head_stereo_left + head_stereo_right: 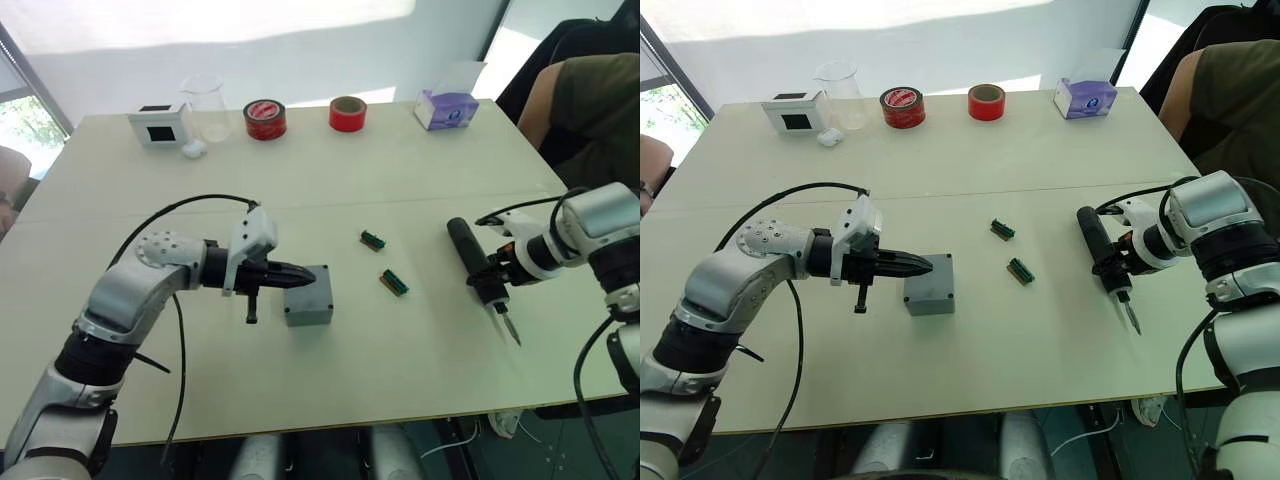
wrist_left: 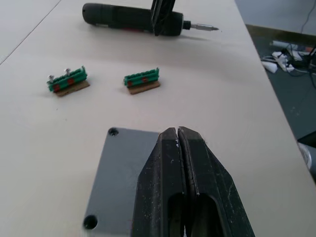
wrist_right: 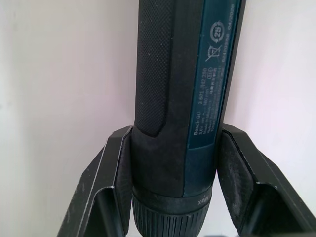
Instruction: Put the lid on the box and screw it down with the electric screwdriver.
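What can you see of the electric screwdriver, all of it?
The electric screwdriver is a thick black cylinder with a textured grip, a printed dark teal label, a ribbed collar and a thin metal bit. It lies on the beige table, bit toward the near edge. The right gripper straddles its collar end, one finger on each side against the body.

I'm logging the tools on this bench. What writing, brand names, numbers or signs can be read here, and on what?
"Bosch GO", sideways on the electric screwdriver.
Crossed-out bin sign and a round mark beside it, on the same label.
The label's other small lines: too small to read.
Print on the nearer red tape roll and on the tissue box: blurred.
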### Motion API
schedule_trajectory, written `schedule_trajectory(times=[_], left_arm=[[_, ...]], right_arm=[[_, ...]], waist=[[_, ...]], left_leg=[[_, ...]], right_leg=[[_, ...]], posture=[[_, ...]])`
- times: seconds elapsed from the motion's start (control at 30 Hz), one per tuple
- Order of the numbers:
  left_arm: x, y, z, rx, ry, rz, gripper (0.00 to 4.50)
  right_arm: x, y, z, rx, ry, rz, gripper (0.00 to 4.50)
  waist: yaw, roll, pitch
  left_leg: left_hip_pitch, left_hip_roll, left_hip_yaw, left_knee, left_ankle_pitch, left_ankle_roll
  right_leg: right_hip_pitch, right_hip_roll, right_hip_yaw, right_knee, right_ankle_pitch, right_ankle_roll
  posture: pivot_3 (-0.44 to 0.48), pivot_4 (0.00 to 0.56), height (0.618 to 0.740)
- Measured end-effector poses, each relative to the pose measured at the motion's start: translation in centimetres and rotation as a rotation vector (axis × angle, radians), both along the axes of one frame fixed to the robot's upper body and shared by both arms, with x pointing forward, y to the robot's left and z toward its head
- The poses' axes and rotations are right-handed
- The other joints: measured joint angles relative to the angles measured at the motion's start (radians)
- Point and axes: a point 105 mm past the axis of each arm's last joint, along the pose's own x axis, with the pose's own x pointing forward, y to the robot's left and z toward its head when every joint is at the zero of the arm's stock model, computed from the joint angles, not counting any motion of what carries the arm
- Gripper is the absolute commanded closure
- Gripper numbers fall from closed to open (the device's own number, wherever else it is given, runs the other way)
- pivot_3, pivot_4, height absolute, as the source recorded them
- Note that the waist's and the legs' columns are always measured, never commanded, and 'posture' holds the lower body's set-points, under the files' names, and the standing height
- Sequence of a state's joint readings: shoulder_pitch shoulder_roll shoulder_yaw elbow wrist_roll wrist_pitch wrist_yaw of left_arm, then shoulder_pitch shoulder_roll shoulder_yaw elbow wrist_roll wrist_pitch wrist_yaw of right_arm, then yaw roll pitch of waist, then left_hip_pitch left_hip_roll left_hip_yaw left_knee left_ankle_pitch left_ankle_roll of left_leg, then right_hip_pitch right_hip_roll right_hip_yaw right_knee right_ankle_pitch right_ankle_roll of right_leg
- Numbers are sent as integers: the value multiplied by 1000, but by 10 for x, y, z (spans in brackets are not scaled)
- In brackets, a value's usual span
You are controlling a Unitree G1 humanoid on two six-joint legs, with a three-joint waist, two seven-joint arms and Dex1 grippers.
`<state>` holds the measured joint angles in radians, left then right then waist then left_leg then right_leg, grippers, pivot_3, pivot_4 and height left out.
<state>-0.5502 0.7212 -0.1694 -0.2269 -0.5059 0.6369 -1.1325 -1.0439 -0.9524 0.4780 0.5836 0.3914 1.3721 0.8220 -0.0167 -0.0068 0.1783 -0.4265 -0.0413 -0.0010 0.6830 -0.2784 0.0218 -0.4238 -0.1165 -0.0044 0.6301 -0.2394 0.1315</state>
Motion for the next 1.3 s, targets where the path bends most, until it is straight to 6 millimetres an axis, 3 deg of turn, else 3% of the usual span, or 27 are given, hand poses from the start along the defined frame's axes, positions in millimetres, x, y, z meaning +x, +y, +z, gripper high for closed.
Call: schedule_trajectory(times=[0.1,0.17,0.23,0.3,0.33,0.4,0.53,0.8,1.07,1.3], left_arm=[[8,16,-1,24,5,57,4500],[11,22,-1,25,7,83,4500],[11,21,-1,19,11,81,4500],[12,21,-2,14,13,84,4500],[12,21,-2,14,15,92,4500],[14,20,-4,8,23,107,4500],[14,18,-6,3,38,116,4500],[13,1,-17,19,38,76,4500],[12,-5,-29,61,25,51,4500],[13,-5,-32,51,6,37,4500]], right_arm=[[23,12,36,89,-261,78,2677],[37,46,86,274,-623,181,2677],[24,88,146,539,-983,295,2677],[2,107,177,665,-1165,342,2677],[-6,113,181,691,-1224,338,2677],[-27,133,168,714,-1289,347,2677],[-35,166,131,720,-1204,367,2677],[-45,203,101,681,-1239,412,2677],[-48,214,95,663,-1276,441,2677],[-44,219,73,631,-1235,434,2677]], waist=[[1,9,6],[0,9,6],[1,9,6],[9,8,5],[13,6,4],[26,5,3],[28,5,3],[17,5,3],[4,5,3],[5,5,3]], left_leg=[[-2,0,2,-1,0,0],[-3,2,2,-3,1,-2],[-3,3,0,-5,4,-8],[-3,3,-3,-5,5,-9],[-3,3,-5,-4,5,-9],[-2,-1,-4,-1,2,-4],[-2,-4,-4,1,1,-1],[-1,-3,-4,0,4,-7],[-1,-2,-4,-1,3,-5],[0,-1,-4,-1,2,-4]], right_leg=[[-4,-1,1,1,0,0],[-5,1,2,1,0,1],[-5,4,1,2,0,1],[-4,4,0,2,0,0],[-2,3,-1,1,0,0],[0,0,0,1,0,0],[-1,-2,1,2,1,0],[-1,1,1,2,0,0],[-1,2,1,2,0,0],[-1,2,1,2,0,0]], posture=[[0,150,740],[0,150,740],[0,150,740],[0,150,740],[0,150,740],[0,150,740],[0,150,740],[0,150,740],[0,150,740],[0,150,740]])
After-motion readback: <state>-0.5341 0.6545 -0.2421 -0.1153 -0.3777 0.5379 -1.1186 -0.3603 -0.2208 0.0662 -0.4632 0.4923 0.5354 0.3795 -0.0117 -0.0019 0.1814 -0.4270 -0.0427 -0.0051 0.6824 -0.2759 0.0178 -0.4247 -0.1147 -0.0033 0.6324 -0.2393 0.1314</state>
